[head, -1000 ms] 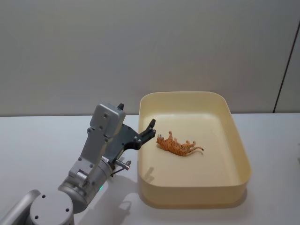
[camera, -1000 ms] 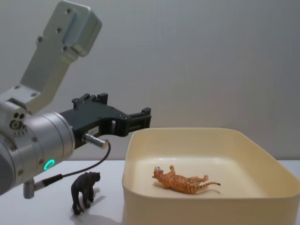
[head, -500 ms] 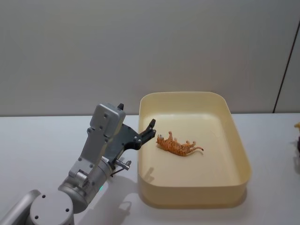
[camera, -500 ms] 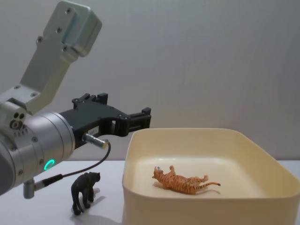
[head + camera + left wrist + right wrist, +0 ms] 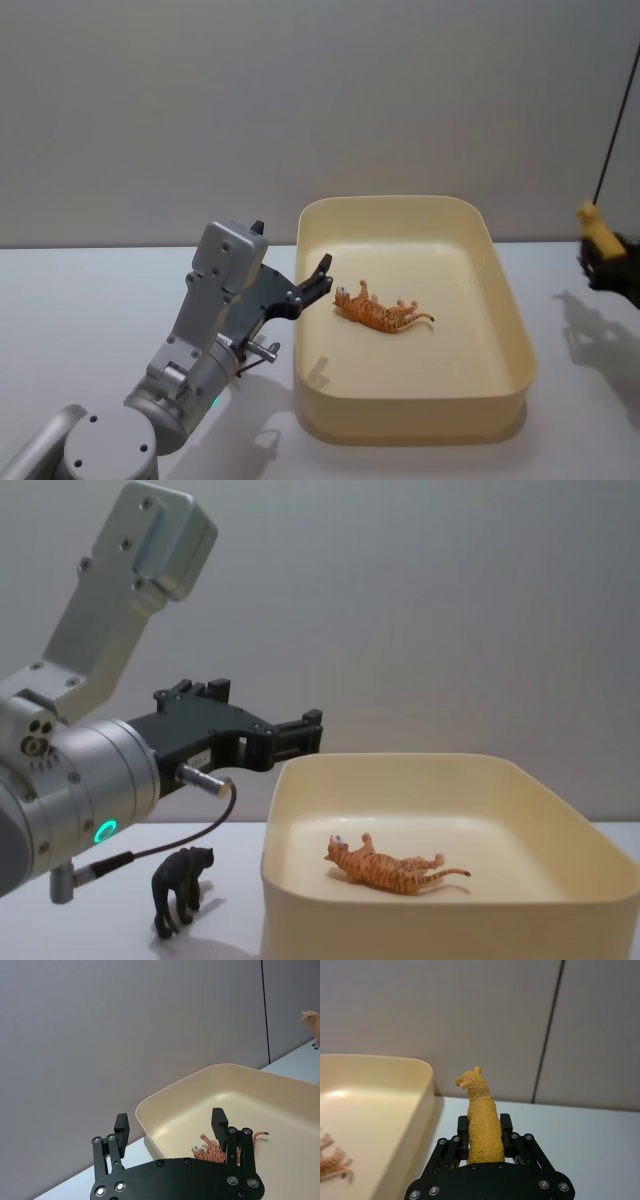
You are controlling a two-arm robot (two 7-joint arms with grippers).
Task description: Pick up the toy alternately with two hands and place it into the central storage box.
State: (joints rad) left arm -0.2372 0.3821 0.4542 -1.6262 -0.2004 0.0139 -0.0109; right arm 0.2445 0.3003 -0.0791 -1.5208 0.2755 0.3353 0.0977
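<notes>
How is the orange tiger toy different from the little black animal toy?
The tiger is orange with stripes; the black animal is dark all over. The tiger lies on its side; the black animal stands on its legs. The tiger is inside the storage box; the black animal is on the table outside it. Both are small animal toys.

Likely robot test lab: bare white counter [image 5: 80, 300], plain grey wall [image 5: 300, 100] behind counter, dark panel seam [image 5: 548, 1030] in wall.
</notes>
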